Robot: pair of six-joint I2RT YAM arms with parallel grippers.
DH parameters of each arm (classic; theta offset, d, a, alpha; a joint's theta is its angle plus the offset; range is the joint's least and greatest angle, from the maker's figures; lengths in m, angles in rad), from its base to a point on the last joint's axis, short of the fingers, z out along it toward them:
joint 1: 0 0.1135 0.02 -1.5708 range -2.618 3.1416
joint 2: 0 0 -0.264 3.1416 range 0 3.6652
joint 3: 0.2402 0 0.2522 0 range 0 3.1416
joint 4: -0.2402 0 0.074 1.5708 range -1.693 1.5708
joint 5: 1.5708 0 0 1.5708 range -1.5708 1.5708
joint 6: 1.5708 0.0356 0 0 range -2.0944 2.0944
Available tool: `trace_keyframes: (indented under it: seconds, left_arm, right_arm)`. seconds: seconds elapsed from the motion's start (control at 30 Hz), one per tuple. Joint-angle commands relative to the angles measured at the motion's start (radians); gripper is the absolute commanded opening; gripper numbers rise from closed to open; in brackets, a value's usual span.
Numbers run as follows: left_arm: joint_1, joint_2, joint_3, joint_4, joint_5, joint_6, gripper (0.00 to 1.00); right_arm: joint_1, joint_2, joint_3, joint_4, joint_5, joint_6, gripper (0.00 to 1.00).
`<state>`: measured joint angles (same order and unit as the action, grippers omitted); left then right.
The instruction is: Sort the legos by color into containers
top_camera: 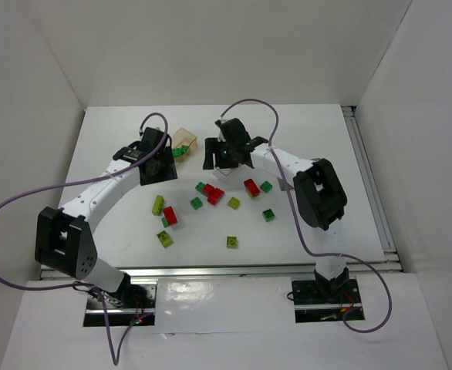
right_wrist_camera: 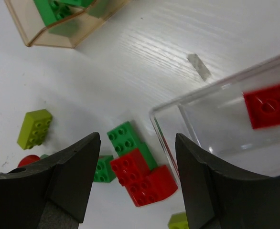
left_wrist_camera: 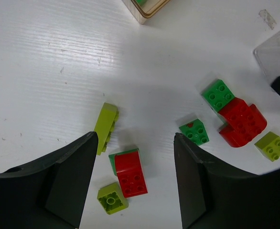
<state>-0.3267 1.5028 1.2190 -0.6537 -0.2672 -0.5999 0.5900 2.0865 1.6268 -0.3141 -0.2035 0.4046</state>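
Observation:
Legos lie loose on the white table (top_camera: 118, 231): red (top_camera: 170, 215), green (top_camera: 268, 214) and yellow-green (top_camera: 231, 242) bricks. My left gripper (top_camera: 155, 166) (left_wrist_camera: 134, 138) hangs open above a red brick (left_wrist_camera: 130, 172), with a yellow-green cube (left_wrist_camera: 112, 198) and a longer yellow-green brick (left_wrist_camera: 105, 125) beside it. My right gripper (top_camera: 227, 154) (right_wrist_camera: 137, 138) is open over a red cluster (right_wrist_camera: 144, 179) joined to a green brick (right_wrist_camera: 126, 138). The tan tray (top_camera: 184, 139) (right_wrist_camera: 59, 36) holds green bricks. A red brick (right_wrist_camera: 269, 109) lies in the clear tray (right_wrist_camera: 188, 112). Neither gripper holds anything.
White walls close in the table on three sides. A metal rail (top_camera: 369, 193) runs along the right edge. More bricks, green (left_wrist_camera: 194, 131) and red (left_wrist_camera: 242, 121), lie between the two grippers. Purple cables (top_camera: 10, 208) loop off both arms.

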Motion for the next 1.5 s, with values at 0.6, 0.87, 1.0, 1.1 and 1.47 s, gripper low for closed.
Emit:
trace_keyframes:
  seconds: [0.6, 0.87, 1.0, 1.1, 1.47]
  left_arm:
    - [0.012, -0.062, -0.027, 0.032, 0.026, -0.003, 0.74]
    - [0.002, -0.062, -0.027, 0.032, 0.026, -0.003, 0.74]
    - [0.002, -0.072, -0.027, 0.032, 0.026, 0.006, 0.74]
    - [0.002, -0.072, -0.027, 0.032, 0.036, 0.015, 0.74]
    - [0.031, -0.096, -0.016, 0.251, 0.789, 0.232, 0.87]
  right_arm:
    - [0.008, -0.372, -0.478, -0.025, 0.437, -0.145, 0.81]
    - [-0.001, -0.237, -0.394, -0.028, 0.452, -0.187, 0.72]
    - [-0.001, -0.227, -0.384, -0.028, 0.432, -0.187, 0.57]
    - [-0.001, -0.262, -0.393, -0.028, 0.421, -0.165, 0.42]
    - [-0.127, -0.678, -0.551, 0.052, -0.093, -0.139, 0.27]
